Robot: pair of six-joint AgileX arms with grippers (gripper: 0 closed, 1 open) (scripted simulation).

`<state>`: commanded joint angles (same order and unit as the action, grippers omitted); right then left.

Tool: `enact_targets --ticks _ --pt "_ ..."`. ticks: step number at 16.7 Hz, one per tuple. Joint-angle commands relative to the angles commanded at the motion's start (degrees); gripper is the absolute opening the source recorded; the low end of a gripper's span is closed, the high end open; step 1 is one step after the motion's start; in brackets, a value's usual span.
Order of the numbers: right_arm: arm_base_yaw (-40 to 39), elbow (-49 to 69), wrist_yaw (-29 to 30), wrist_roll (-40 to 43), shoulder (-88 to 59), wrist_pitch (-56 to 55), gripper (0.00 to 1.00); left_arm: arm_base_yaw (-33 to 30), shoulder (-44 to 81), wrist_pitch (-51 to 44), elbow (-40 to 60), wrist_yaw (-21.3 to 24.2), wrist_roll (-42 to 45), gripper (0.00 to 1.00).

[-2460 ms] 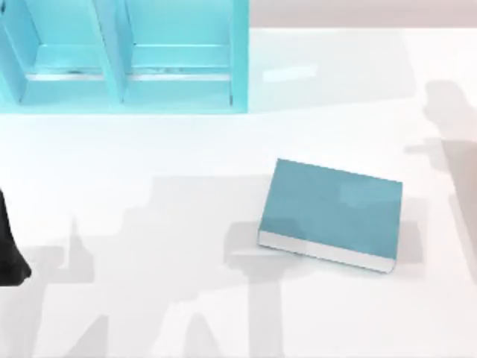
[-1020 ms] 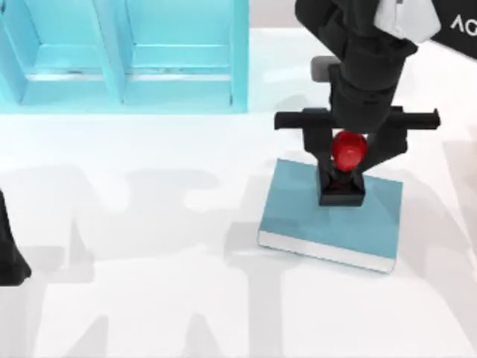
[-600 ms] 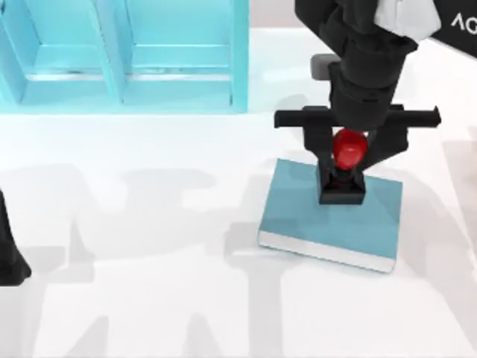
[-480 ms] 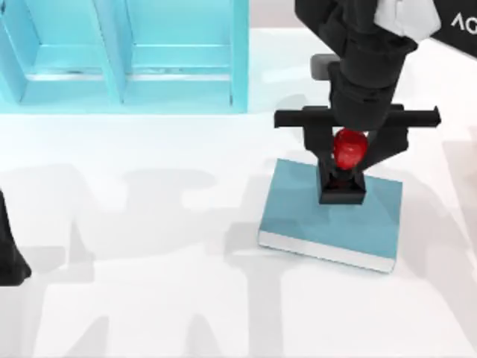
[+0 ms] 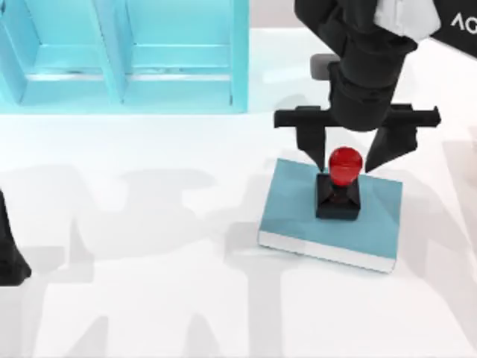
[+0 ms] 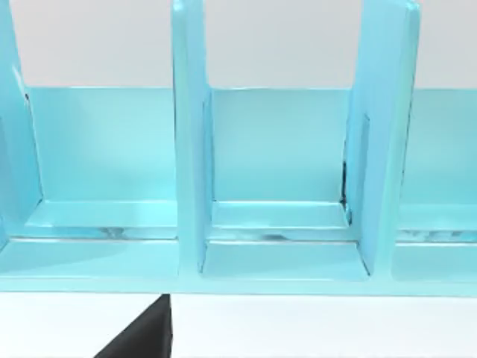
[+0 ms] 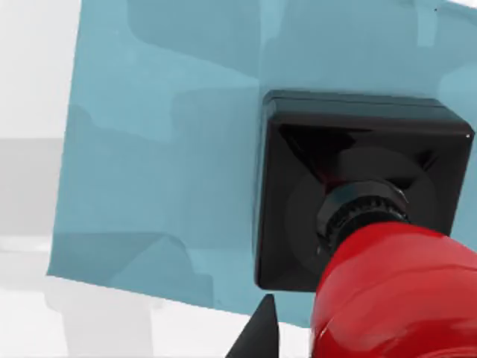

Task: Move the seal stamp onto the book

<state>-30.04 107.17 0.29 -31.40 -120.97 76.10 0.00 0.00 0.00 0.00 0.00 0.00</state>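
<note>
Hovering my right gripper (image 5: 346,153) with fingers spread apart above the seal stamp (image 5: 339,186) standing upright on the book (image 5: 298,205).

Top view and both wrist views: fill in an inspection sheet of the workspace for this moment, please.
Surface: white table, shadows only.
Job's things: seal stamp upright on the book, right of table centre.
Clutter: nothing seen.
Grippers: right pincer open, fingers either side of the red knob, not gripping; left arm parked at the table's left edge.
Cables: nothing seen.
Surroundings: light-blue shelf unit at the back left.
</note>
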Motion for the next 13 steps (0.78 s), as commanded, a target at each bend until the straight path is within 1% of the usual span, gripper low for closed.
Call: enact_targets --ticks 2,3,13 --pt "0.0 0.0 0.0 0.0 0.0 0.0 0.98 0.0 0.0 0.0 0.0 0.0 0.0 1.00" --pt "0.0 0.0 0.0 0.0 0.0 0.0 1.00 0.0 0.0 0.0 0.0 0.0 0.0 1.00" --pt "0.0 1.0 0.0 0.0 -0.2 1.0 1.00 0.0 0.0 0.0 0.0 0.0 0.0 1.00"
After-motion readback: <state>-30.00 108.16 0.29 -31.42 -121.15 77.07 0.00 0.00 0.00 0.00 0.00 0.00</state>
